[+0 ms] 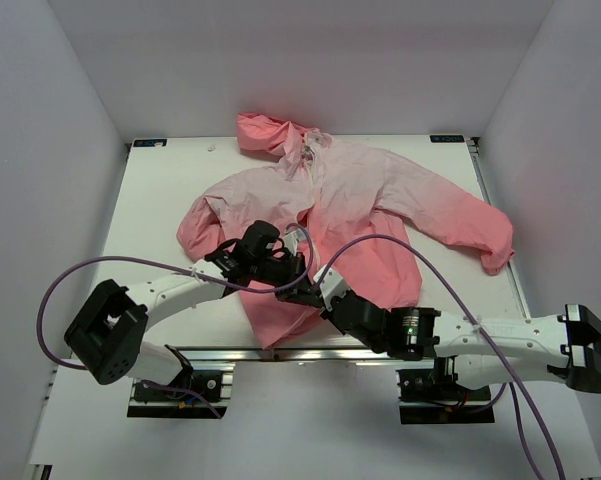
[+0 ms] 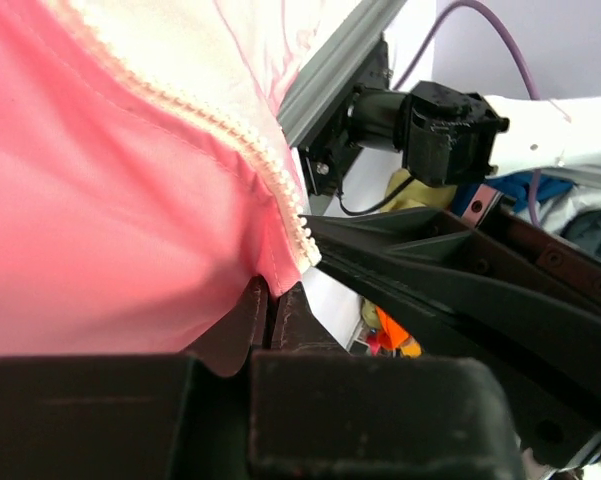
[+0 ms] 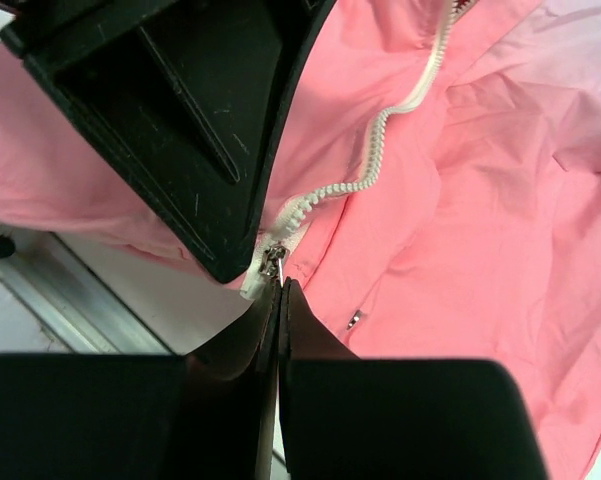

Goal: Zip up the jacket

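Jacket [image 1: 350, 215]: spread out, hood [image 1: 265, 132] at 12 o'clock.
Left gripper [image 2: 270, 300]: clamped on fabric, 6 o'clock edge.
Right gripper [image 3: 278, 300]: pinching zipper pull [image 3: 271, 262].

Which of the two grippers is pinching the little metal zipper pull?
The right gripper, shut on the zipper pull; the left gripper pinches only the jacket beside it.

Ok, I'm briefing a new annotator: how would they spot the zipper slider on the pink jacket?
Find the thin pink hooded jacket spread on the white table; go to its near hem. There the whitish zipper ends at a small silvery slider, pinched by the right gripper, shiny metal unlike the white teeth around it.
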Action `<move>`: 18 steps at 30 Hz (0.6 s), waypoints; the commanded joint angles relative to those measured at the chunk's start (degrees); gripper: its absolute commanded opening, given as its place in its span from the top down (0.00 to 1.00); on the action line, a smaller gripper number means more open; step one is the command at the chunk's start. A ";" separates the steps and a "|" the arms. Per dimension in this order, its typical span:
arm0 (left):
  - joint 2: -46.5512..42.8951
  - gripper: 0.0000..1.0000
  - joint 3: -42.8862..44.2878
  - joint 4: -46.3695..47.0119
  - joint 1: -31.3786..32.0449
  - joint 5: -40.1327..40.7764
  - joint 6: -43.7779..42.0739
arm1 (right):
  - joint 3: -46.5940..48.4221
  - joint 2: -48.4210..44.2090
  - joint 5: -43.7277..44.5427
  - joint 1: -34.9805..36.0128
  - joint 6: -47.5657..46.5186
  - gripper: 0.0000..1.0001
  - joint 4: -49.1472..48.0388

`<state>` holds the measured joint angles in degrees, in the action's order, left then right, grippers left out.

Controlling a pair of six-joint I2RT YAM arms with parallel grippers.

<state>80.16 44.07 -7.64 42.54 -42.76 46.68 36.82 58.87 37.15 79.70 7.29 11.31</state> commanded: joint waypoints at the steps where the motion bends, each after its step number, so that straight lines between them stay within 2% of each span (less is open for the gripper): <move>1: -0.36 1.00 1.89 -10.02 2.89 -2.15 -2.20 | 1.76 1.33 12.24 -0.95 -1.05 1.00 -6.74; 7: 0.87 1.00 4.61 -15.82 5.53 0.66 -3.34 | 2.47 0.98 11.90 -1.13 -1.75 1.00 -6.22; 8: 0.96 0.83 5.49 -17.13 5.62 1.53 -4.74 | 2.30 0.20 10.68 -1.13 -1.67 1.00 -5.95; 9: 0.88 0.71 6.45 -19.67 5.53 2.76 -5.45 | 2.21 -0.16 9.62 -1.04 -1.66 1.00 -5.60; 11: 0.44 0.60 9.53 -21.97 5.62 7.76 -7.64 | 2.12 -1.56 7.26 -1.13 -0.79 1.00 -3.50; 12: -0.17 0.49 10.67 -23.98 5.53 9.70 -8.17 | 2.20 -2.09 6.28 -1.13 -0.87 1.00 -2.71; 14: -0.70 0.41 13.91 -25.58 5.53 14.27 -10.19 | 2.03 -3.75 3.66 -1.13 -0.96 1.00 -1.12; 15: -1.23 0.22 14.89 -26.98 5.53 15.59 -10.90 | 1.86 -4.11 2.94 -1.30 -1.40 1.00 -0.94; 16: -1.67 0.11 15.77 -27.69 5.53 18.22 -11.51 | 1.77 -4.29 2.41 -1.82 -1.57 1.00 -0.59; 17: -2.02 0.04 17.69 -29.43 5.53 20.07 -12.82 | 1.77 -4.38 0.40 -2.00 -2.10 1.00 -0.07; 18: -2.98 0.02 18.50 -30.32 5.53 21.65 -13.36 | 1.85 -4.21 0.12 -2.27 -2.19 1.00 0.20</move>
<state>80.99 58.06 -32.14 48.12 -28.47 37.58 36.84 55.37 38.85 78.08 6.17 10.63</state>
